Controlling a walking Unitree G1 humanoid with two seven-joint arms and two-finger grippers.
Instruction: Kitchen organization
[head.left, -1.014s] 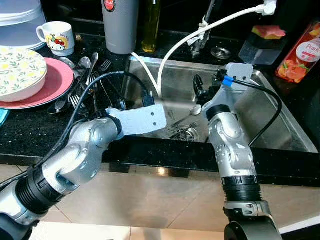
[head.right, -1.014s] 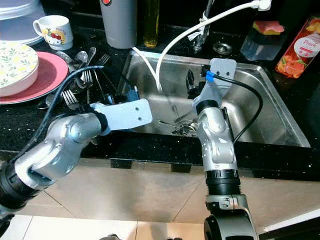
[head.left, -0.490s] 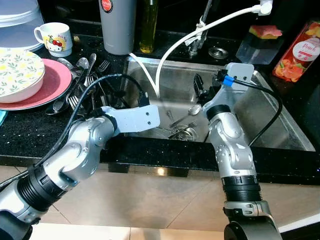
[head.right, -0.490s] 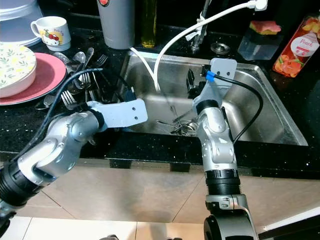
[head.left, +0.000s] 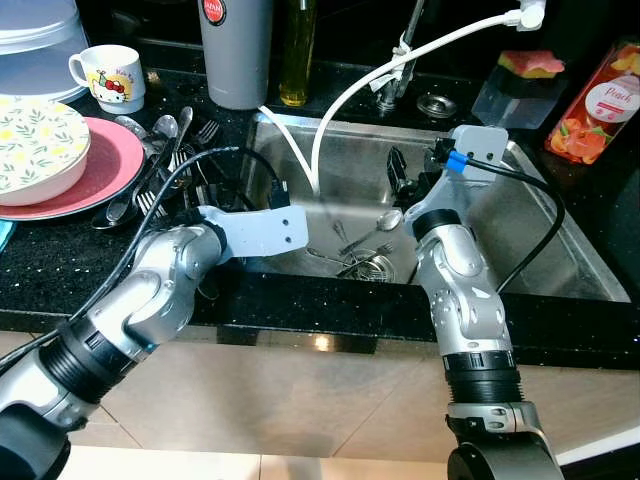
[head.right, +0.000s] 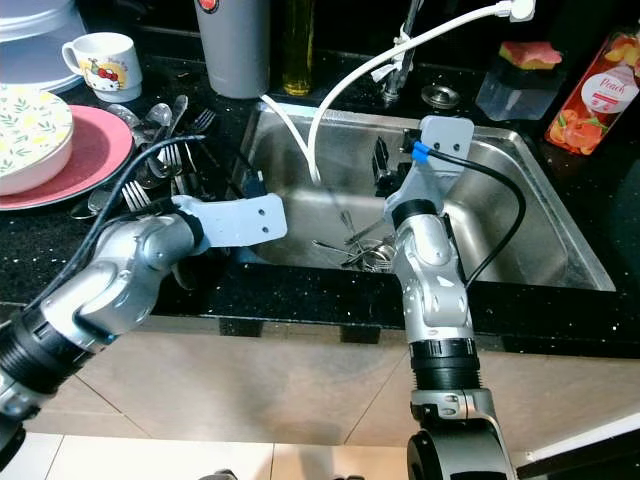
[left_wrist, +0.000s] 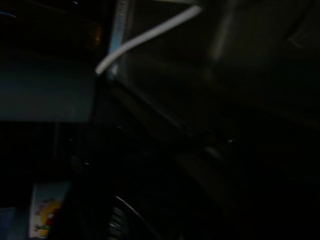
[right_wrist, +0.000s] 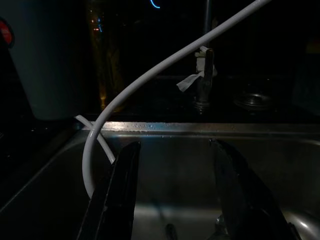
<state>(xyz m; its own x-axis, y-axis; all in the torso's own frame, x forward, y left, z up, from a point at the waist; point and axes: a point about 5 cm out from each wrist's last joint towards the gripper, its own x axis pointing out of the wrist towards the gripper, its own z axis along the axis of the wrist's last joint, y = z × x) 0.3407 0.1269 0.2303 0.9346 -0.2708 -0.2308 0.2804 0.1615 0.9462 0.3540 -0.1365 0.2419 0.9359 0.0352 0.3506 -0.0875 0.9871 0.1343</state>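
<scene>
With the right pincer (right_wrist: 172, 195) spread over the sink (head.left: 560, 240), high above the spoon (head.left: 388, 219), I fear snagging the white hose (head.left: 340, 105); left pincer's state: cannot tell.

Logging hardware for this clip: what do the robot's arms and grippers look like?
Both arms are silver, rounded segments with black ribbed joint collars. Each wrist carries a flat grey plate, and a black cable loops along each arm. The right arm's cable has a blue connector. The right gripper has two long, glossy black fingers; the left gripper is dark too.
</scene>
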